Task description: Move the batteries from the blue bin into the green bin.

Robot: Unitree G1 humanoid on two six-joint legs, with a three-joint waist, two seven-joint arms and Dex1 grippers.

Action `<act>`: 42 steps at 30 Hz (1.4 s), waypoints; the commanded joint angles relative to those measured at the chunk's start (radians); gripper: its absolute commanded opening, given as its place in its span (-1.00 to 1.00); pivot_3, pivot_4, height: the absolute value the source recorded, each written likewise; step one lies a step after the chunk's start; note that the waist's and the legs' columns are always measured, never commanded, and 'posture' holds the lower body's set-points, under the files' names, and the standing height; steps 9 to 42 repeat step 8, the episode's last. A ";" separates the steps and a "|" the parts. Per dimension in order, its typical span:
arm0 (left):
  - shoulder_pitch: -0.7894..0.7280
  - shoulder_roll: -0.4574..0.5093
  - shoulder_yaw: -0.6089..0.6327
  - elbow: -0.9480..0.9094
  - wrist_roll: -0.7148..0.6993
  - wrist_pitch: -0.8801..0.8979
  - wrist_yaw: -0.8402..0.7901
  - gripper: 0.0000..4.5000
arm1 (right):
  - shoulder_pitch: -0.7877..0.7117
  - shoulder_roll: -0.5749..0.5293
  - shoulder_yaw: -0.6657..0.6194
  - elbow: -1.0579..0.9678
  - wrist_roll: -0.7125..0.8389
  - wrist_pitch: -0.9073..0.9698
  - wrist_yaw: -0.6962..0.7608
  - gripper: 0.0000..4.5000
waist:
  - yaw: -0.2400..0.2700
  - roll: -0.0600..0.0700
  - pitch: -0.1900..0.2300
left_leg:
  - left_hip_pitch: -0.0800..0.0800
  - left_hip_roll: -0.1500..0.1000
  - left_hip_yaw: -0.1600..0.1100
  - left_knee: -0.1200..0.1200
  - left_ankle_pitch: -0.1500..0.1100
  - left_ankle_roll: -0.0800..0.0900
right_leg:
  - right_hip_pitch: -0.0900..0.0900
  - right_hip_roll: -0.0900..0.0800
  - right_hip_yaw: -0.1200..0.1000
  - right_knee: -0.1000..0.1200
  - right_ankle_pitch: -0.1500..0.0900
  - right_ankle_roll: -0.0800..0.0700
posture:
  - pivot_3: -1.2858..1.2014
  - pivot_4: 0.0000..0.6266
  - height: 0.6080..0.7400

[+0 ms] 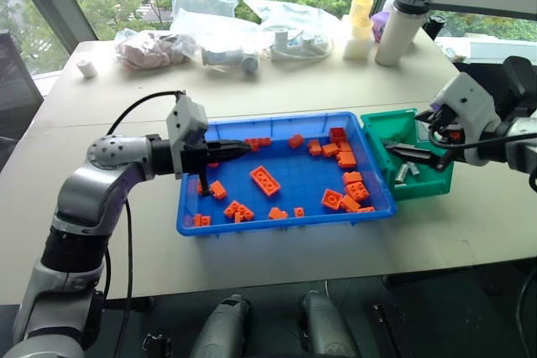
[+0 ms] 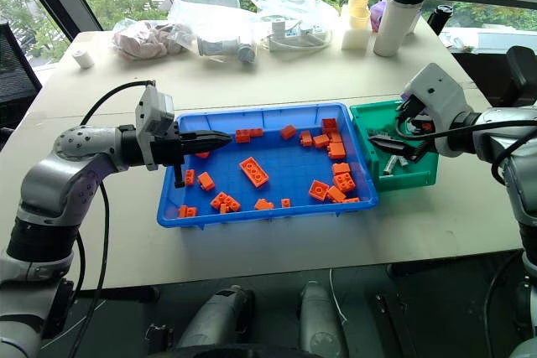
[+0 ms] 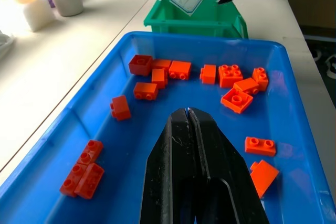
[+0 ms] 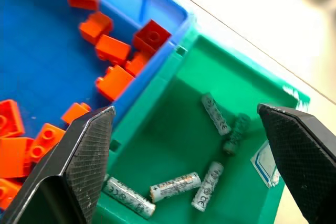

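Observation:
Several silver-grey batteries (image 4: 176, 184) lie loose on the floor of the green bin (image 1: 388, 127), which stands against the right end of the blue bin (image 1: 277, 225). My right gripper (image 4: 184, 108) hovers over the green bin with its jaws wide open and nothing between them; it also shows in the head view (image 1: 411, 153). The blue bin holds scattered orange bricks (image 1: 265, 180). My left gripper (image 3: 187, 109) is shut and empty, pointing level across the blue bin's left part (image 1: 242, 147), well above the bricks.
At the back of the table stand a white tumbler (image 1: 401, 31), stacked cups (image 1: 359, 27), plastic bags (image 1: 218, 6) and a small white roll (image 1: 87, 67). Bare tabletop lies in front of both bins up to the near edge.

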 commanded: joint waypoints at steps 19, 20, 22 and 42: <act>0.014 0.043 0.044 -0.029 -0.037 -0.005 -0.032 -1.00 | -0.007 -0.070 -0.070 -0.145 0.143 0.040 0.057 0.99 | 0.003 0.000 0.000 | 0.000 0.000 0.000 0.001 0.000 0.001 | 0.001 -0.001 0.000 -0.001 0.000 0.000 | 0.03 -0.52 1.00; 0.014 0.043 0.044 -0.029 -0.037 -0.005 -0.032 -1.00 | -0.007 -0.070 -0.070 -0.145 0.143 0.040 0.057 0.99 | 0.003 0.000 0.000 | 0.000 0.000 0.000 0.001 0.000 0.001 | 0.001 -0.001 0.000 -0.001 0.000 0.000 | 0.03 -0.52 1.00; 0.014 0.043 0.044 -0.029 -0.037 -0.005 -0.032 -1.00 | -0.007 -0.070 -0.070 -0.145 0.143 0.040 0.057 0.99 | 0.003 0.000 0.000 | 0.000 0.000 0.000 0.001 0.000 0.001 | 0.001 -0.001 0.000 -0.001 0.000 0.000 | 0.03 -0.52 1.00; 0.014 0.043 0.044 -0.029 -0.037 -0.005 -0.032 -1.00 | -0.007 -0.070 -0.070 -0.145 0.143 0.040 0.057 0.99 | 0.003 0.000 0.000 | 0.000 0.000 0.000 0.001 0.000 0.001 | 0.001 -0.001 0.000 -0.001 0.000 0.000 | 0.03 -0.52 1.00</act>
